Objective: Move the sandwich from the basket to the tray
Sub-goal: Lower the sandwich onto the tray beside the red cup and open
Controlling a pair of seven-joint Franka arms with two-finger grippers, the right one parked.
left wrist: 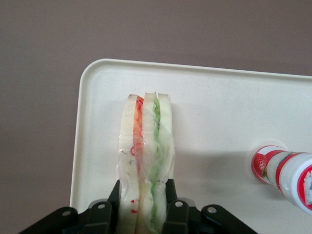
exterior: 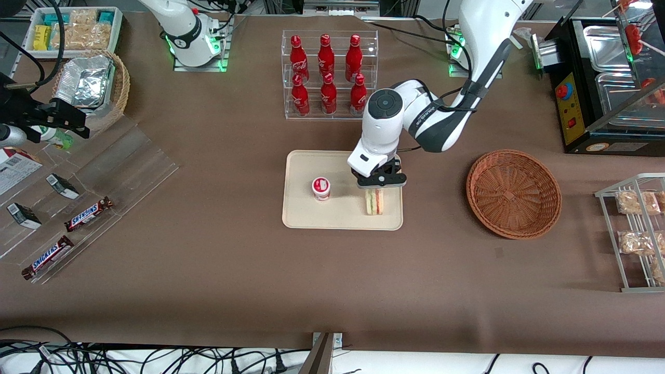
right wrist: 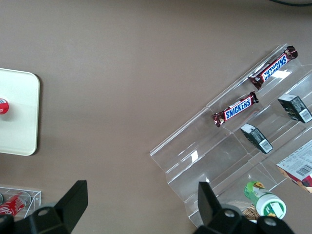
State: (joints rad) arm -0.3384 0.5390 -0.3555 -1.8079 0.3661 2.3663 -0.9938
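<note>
The sandwich (exterior: 374,202) in clear wrap stands on edge on the cream tray (exterior: 301,215), at the tray's end nearer the working arm. My left gripper (exterior: 375,193) is right above it, shut on the sandwich. In the left wrist view both black fingers (left wrist: 171,197) press its bread sides, and the sandwich (left wrist: 146,156) rests on the tray (left wrist: 219,107) near its rim. The reddish-brown wicker basket (exterior: 513,193) stands empty toward the working arm's end.
A small white cup with a red lid (exterior: 321,188) stands on the tray beside the sandwich. A clear rack of red bottles (exterior: 327,72) is farther from the front camera. Snack racks (exterior: 636,228) and a display case (exterior: 608,78) lie toward the working arm's end.
</note>
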